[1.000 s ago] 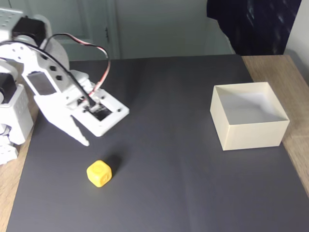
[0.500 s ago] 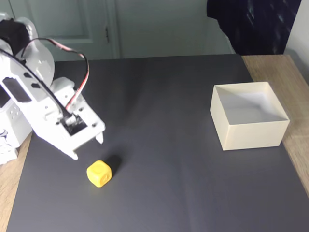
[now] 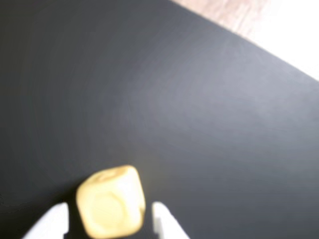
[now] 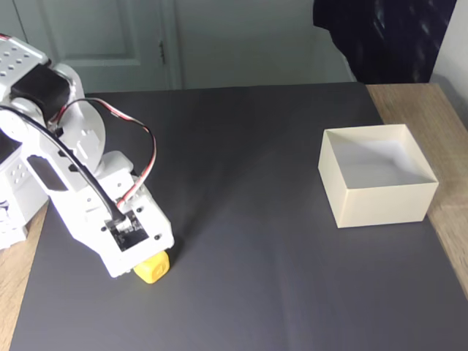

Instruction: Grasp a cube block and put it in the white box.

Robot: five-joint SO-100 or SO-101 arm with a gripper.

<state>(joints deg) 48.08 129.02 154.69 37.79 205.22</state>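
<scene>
Your tool (image 3: 109,219) stood wide, fingers flanking the cube (image 3: 110,203) on the bench (image 4: 256,219), box (image 4: 377,175) well apart. Cube looked light, stiff, smooth; pinch its flat sides

Domestic room, likely a home workspace. Evidence: panelled white door (image 4: 110,36) behind, dark garment (image 4: 387,36) hanging at right, wooden table (image 4: 446,212) covered with a black mat (image 4: 248,161).

Black mat (image 4: 256,219), wooden table (image 4: 446,219), pale door (image 4: 110,44)
</scene>
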